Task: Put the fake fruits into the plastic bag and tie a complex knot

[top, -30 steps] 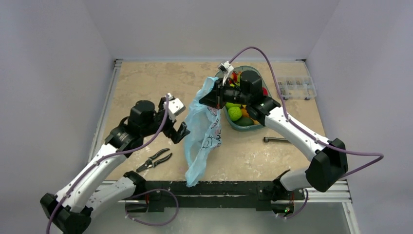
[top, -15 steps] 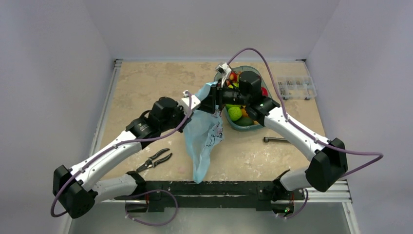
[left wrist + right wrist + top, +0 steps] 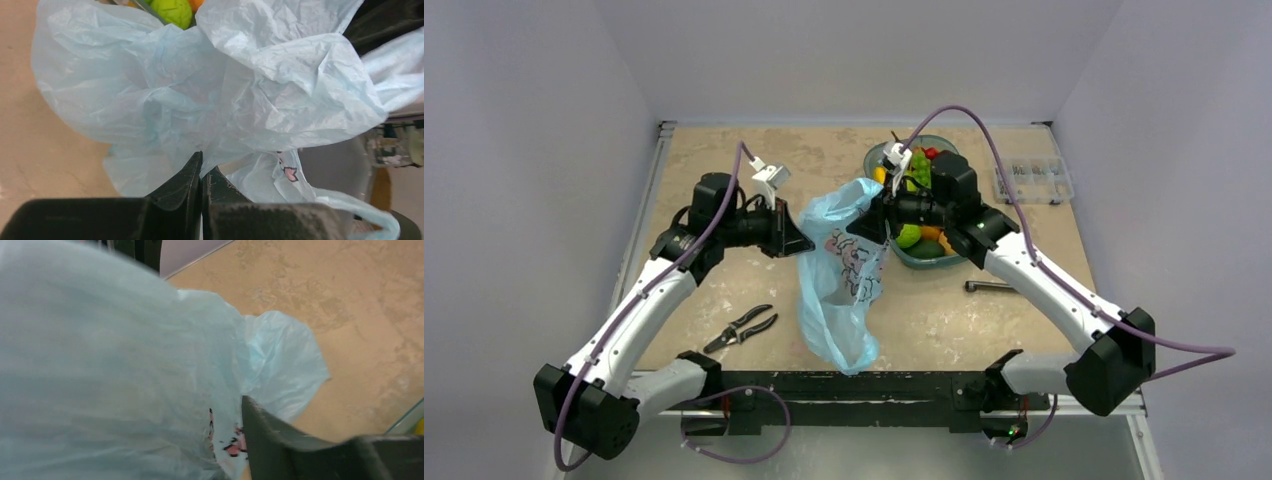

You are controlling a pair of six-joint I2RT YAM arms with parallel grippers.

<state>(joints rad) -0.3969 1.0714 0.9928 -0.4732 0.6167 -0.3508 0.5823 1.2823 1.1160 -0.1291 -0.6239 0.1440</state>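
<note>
A robotics lab cell: 2 arms (image 3: 639, 310) bolted to a walled table (image 3: 714, 160), pliers (image 3: 742, 328), parts box (image 3: 1032, 180).

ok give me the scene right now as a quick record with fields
bag: plastic bag hanging between the two arms, no knot visible
left arm: left pincer shut on the bag's crumpled top
right arm: right pincer against the bag's far side, grip unclear
fruit: fake fruits in the teal dish
loose tool: pliers on the near left
</note>
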